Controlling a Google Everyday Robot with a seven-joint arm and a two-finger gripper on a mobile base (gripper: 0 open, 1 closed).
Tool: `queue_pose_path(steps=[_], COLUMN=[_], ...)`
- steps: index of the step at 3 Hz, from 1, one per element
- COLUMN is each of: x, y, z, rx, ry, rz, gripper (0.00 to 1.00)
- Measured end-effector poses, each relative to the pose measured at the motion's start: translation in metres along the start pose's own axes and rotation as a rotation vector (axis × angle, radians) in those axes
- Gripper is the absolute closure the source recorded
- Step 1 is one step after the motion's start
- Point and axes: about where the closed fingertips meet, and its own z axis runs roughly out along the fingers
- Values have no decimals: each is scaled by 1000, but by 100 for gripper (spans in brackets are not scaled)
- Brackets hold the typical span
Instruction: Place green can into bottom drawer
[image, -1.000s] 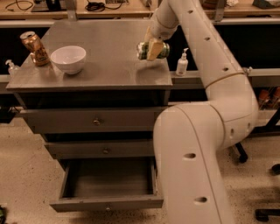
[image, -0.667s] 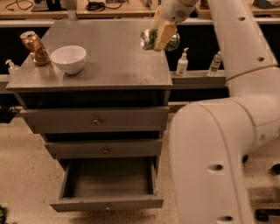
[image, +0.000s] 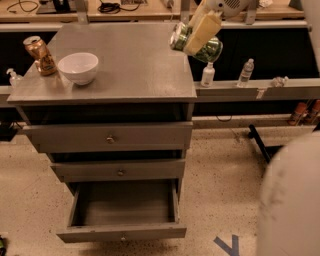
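Gripping green can (image: 212, 50) across its middle with closed gripper (image: 199, 36) jaws, above surface (image: 135, 70), far right corner; probably light, thin-walled, dentable, slippery; squeeze gently.

The gripper (image: 198, 42) hangs over the right edge of the table (image: 130, 75). Its pale yellow fingers (image: 202, 31) look dull and smooth. It holds the green can (image: 212, 50), which is shiny metal with a silver end. The table top is smooth grey metal with a soft shine. The bottom drawer (image: 122, 232) is dull grey metal. Near the left edge, the white bowl (image: 78, 67) is glossy and the orange can (image: 41, 55) is shiny.
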Motion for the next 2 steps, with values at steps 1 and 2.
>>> queue_pose_path(steps=[1,2], x=[-19,-12], y=[27,25], z=[-12,3], rx=[-10,-13], ry=[-31,-51], rz=[61,99], gripper=[100,100])
